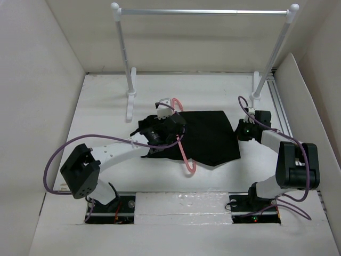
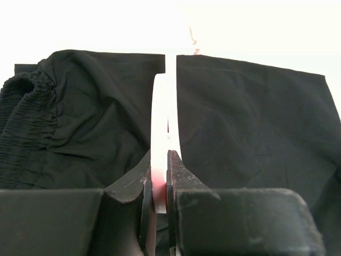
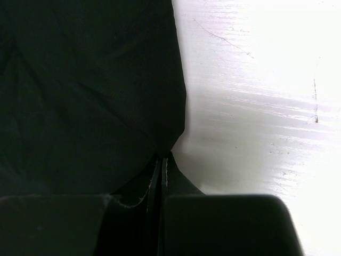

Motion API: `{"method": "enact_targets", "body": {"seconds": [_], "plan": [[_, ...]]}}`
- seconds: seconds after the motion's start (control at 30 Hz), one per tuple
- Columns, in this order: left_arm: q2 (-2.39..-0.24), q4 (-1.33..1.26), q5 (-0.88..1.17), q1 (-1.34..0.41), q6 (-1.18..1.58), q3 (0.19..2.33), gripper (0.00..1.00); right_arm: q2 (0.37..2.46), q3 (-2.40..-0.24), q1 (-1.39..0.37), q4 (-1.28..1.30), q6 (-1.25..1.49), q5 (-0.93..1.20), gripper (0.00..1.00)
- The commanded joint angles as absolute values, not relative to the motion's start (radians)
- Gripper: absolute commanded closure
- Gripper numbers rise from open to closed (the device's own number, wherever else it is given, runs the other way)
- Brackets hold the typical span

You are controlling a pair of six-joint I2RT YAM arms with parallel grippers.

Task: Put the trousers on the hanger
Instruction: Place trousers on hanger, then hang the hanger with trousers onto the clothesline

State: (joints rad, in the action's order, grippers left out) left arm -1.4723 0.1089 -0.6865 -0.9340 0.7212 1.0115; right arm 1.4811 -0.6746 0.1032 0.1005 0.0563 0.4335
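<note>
The black trousers (image 1: 210, 136) lie folded flat on the white table. The pink hanger (image 1: 185, 154) is held up above their left part, with one curled arm end toward the rail. My left gripper (image 1: 176, 129) is shut on the hanger. In the left wrist view (image 2: 160, 156) its jaws pinch the pale pink bar (image 2: 161, 112), with black fabric (image 2: 250, 122) on both sides and the gathered waistband (image 2: 26, 117) at the left. My right gripper (image 1: 240, 129) sits at the trousers' right edge. In the right wrist view (image 3: 161, 157) it is shut on the fabric edge (image 3: 85, 96).
A silver rail (image 1: 202, 12) on two white posts stands at the back, with one foot (image 1: 129, 106) just left of the hanger's far end and the other (image 1: 256, 96) behind my right gripper. White walls close in the table (image 1: 106, 117) on the left, right and back.
</note>
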Motion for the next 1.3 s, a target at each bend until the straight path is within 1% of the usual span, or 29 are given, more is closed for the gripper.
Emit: {"method": "enact_targets", "body": {"seconds": [0.0, 0.23, 0.3, 0.33, 0.4, 0.43, 0.5, 0.53, 0.57, 0.6, 0.67, 0.7, 0.77, 0.83, 0.87, 0.93, 0.97, 1.03, 1.07, 1.1, 1.13, 1.17, 1.2, 1.27], "plan": [[-1.434, 0.170, -0.709, -0.928, 0.675, 1.069, 1.00, 1.480, -0.707, 0.095, 0.069, 0.041, 0.423, 1.00], [-1.420, 0.170, -0.710, -0.962, 0.634, 1.141, 1.00, 1.471, -0.712, 0.086, 0.087, 0.038, 0.429, 1.00], [-1.422, 0.175, -0.700, -0.971, 0.630, 1.178, 1.00, 1.463, -0.716, 0.074, 0.092, 0.038, 0.442, 0.98], [-1.424, 0.175, -0.692, -0.971, 0.634, 1.187, 1.00, 1.447, -0.718, 0.074, 0.104, 0.040, 0.443, 0.88], [-1.422, 0.179, -0.667, -0.971, 0.655, 1.212, 1.00, 1.421, -0.719, 0.061, 0.120, 0.038, 0.440, 0.76], [-1.419, 0.176, -0.660, -0.971, 0.663, 1.218, 1.00, 1.404, -0.718, 0.052, 0.132, 0.038, 0.445, 0.67], [-1.407, 0.152, -0.635, -0.971, 0.682, 1.223, 1.00, 1.353, -0.719, 0.052, 0.140, 0.043, 0.453, 0.60], [-1.405, 0.141, -0.624, -0.971, 0.690, 1.221, 1.00, 1.338, -0.724, 0.042, 0.152, 0.046, 0.454, 0.52], [-1.404, 0.134, -0.615, -0.971, 0.696, 1.220, 1.00, 1.316, -0.727, 0.041, 0.159, 0.046, 0.459, 0.49], [-1.410, 0.127, -0.597, -0.971, 0.707, 1.221, 1.00, 1.309, -0.733, 0.032, 0.170, 0.046, 0.463, 0.41], [-1.416, 0.130, -0.588, -0.971, 0.739, 1.227, 1.00, 1.290, -0.758, 0.021, 0.208, 0.037, 0.469, 0.33], [-1.417, 0.135, -0.577, -0.971, 0.752, 1.232, 1.00, 1.263, -0.768, 0.008, 0.227, 0.031, 0.469, 0.24], [-1.410, 0.141, -0.569, -0.971, 0.765, 1.267, 1.00, 1.215, -0.820, -0.018, 0.311, -0.020, 0.460, 0.18], [-1.404, 0.182, -0.568, -0.971, 0.765, 1.324, 1.00, 1.120, -0.862, -0.031, 0.398, -0.041, 0.483, 0.17], [-1.405, 0.207, -0.569, -0.971, 0.762, 1.404, 1.00, 1.088, -0.883, -0.049, 0.420, -0.040, 0.520, 0.17], [-1.422, 0.282, -0.572, -0.971, 0.752, 1.497, 1.00, 0.984, -0.954, -0.089, 0.457, -0.006, 0.543, 0.17], [-1.430, 0.302, -0.572, -0.971, 0.740, 1.584, 1.00, 0.956, -0.975, -0.145, 0.462, -0.003, 0.552, 0.17], [-1.457, 0.353, -0.572, -0.971, 0.723, 1.659, 1.00, 0.898, -1.046, -0.208, 0.466, 0.082, 0.554, 0.15], [-1.468, 0.371, -0.572, -0.971, 0.723, 1.730, 1.00, 0.887, -1.067, -0.242, 0.463, 0.104, 0.549, 0.14], [-1.488, 0.402, -0.566, -0.971, 0.715, 1.762, 1.00, 0.882, -1.090, -0.312, 0.456, 0.129, 0.543, 0.12], [-1.505, 0.416, -0.561, -0.971, 0.706, 1.828, 1.00, 0.887, -1.144, -0.384, 0.393, 0.205, 0.523, 0.11], [-1.511, 0.417, -0.557, -0.971, 0.706, 1.828, 1.00, 0.887, -1.144, -0.385, 0.393, 0.206, 0.523, 0.11], [-1.517, 0.417, -0.549, -0.971, 0.690, 1.848, 1.00, 0.894, -1.161, -0.455, 0.368, 0.224, 0.517, 0.08], [-1.528, 0.420, -0.543, -0.971, 0.677, 1.890, 1.00, 0.939, -1.213, -0.517, 0.327, 0.253, 0.470, 0.07]]}}
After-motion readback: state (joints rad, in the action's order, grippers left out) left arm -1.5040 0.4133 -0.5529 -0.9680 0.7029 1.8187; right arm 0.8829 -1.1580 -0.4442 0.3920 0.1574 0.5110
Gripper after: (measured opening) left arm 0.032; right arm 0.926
